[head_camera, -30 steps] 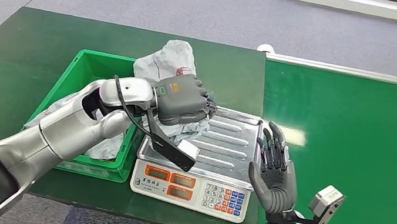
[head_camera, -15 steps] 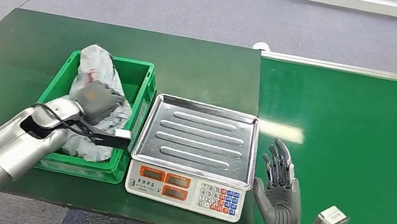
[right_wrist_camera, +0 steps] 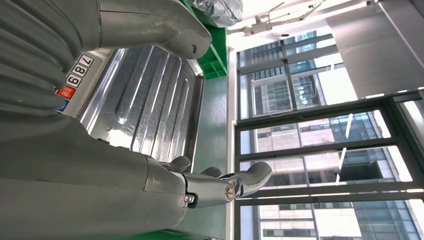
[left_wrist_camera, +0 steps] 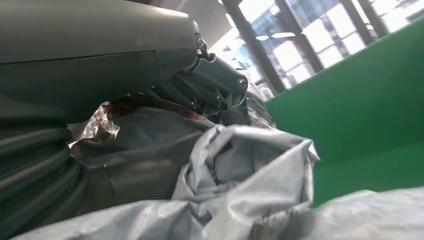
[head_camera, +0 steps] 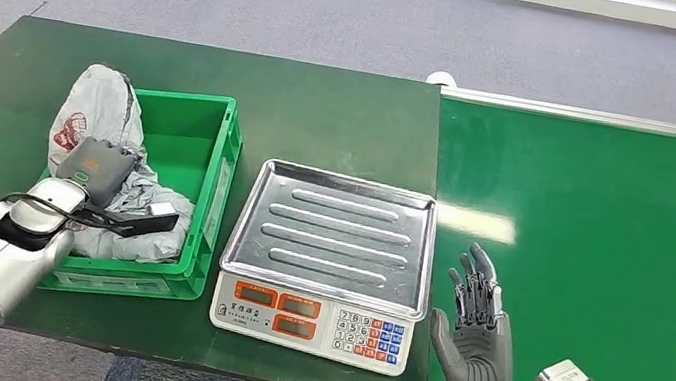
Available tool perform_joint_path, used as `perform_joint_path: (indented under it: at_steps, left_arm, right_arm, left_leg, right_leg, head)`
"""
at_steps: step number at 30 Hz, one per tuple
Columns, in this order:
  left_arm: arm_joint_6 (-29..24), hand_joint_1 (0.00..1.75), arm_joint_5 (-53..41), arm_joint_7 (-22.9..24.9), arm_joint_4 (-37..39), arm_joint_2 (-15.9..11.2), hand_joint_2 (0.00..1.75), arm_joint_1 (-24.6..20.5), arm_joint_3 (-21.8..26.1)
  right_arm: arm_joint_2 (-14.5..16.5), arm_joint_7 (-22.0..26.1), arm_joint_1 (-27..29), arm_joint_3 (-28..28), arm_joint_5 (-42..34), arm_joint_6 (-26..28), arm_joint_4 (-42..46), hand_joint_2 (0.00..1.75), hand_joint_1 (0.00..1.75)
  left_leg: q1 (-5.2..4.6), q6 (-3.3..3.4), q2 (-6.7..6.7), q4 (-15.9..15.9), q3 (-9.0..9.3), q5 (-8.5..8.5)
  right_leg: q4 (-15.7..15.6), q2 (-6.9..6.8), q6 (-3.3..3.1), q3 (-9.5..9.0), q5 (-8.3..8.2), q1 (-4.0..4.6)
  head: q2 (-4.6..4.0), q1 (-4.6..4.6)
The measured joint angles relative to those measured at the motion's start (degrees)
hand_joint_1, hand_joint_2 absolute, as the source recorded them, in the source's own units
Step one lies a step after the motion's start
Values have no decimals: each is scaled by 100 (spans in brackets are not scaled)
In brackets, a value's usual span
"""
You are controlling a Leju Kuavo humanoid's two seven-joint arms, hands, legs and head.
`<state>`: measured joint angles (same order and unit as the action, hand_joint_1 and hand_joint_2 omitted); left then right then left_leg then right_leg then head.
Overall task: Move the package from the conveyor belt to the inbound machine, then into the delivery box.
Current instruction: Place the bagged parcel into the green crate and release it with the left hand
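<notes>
So in the last second my left hand [head_camera: 98, 168] carried the package [head_camera: 94, 119] off the scale and over into the green crate [head_camera: 209, 194], and the whole view slid a bit sideways along with it. Everything below is relative to the scale [head_camera: 326, 248], since it sits pretty much in the middle.

The package, a crumpled grey poly bag with a bit of red print, is now inside the crate just to the left of the scale, bunched against the crate's far-left wall and sticking up over the rim. My left hand lies on top of it with fingers curled down into the plastic; in the left wrist view the fingers [left_wrist_camera: 220, 92] press right into the wrinkled bag [left_wrist_camera: 240, 180], but I'm letting go of it.

My right hand [head_camera: 475, 327] hovers just off the scale's near-right corner, palm up-ish, fingers spread and holding nothing. The steel tray on the scale is bare. The green conveyor belt [head_camera: 606, 261] runs off to the scale's right.
</notes>
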<state>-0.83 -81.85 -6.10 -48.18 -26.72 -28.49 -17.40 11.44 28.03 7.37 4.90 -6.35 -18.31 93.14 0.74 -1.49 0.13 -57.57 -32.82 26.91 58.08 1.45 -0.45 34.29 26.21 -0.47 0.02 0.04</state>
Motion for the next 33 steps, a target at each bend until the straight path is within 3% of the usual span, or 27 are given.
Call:
perform_joint_path:
  at_steps: [5, 10, 12, 14, 15, 19, 22, 33]
  left_arm:
    - [-506, 0, 692, -739, -260, 415, 175, 231, 397]
    - [-540, 0, 905, -868, -429, 615, 175, 332, 521]
    - [-132, 0, 2213, -1461, -737, 935, 175, 472, 670]
    - [710, 0, 4428, -2226, -1259, 1516, 175, 697, 830]
    - [1130, 0, 5326, -2388, -1467, 1790, 175, 780, 838]
    - [1753, 0, 6930, -2315, -1873, 2525, 175, 933, 683]
    - [1895, 0, 7659, -2179, -2112, 2898, 175, 999, 538]
    - [2012, 0, 8577, -1977, -2218, 3582, 175, 1209, 409]
  right_arm:
    - [23, -27, 5, -1, 33, 75, 15, 175, 0]
    - [23, -38, 3, -2, 52, 100, 16, 175, 0]
    - [23, -86, -41, 3, 253, 337, 13, 175, 0]
    - [23, -168, -188, 33, 587, 781, -9, 175, 0]
    - [23, -201, -293, 64, 718, 979, -33, 175, 0]
    - [23, -226, -644, 268, 948, 1365, -247, 175, 0]
    - [23, -262, -942, 476, 956, 1504, -509, 175, 0]
    - [89, -327, -1750, 939, 468, 1319, -1706, 175, 0]
  left_leg:
    - [0, -3, -18, 0, -5, -3]
    - [-2, -2, -27, 0, -9, -3]
    - [-9, 1, -35, -2, -13, -4]
    - [-21, 7, -51, -4, -20, -5]
    - [-26, 11, -58, -5, -22, -6]
    - [-29, 16, -54, -9, -24, -3]
    - [-26, 15, -54, -9, -24, -4]
    - [-18, 13, -55, -7, -25, -7]
  right_leg:
    - [0, -17, -1, -1, 0, 0]
    - [0, -23, 0, -3, -1, 0]
    - [-1, -30, 2, -2, 0, -3]
    - [-1, -47, 8, -3, 2, -9]
    - [-1, -54, 11, -3, 2, -11]
    - [-2, -52, 17, -3, -2, -23]
    - [-2, -53, 17, -3, -2, -27]
    - [-1, -55, 15, -2, 0, -11]
  head:
    - [0, 1]
    - [0, 1]
    - [0, 1]
    - [0, 2]
    - [0, 2]
    - [0, 3]
    - [0, 1]
    - [0, 2]
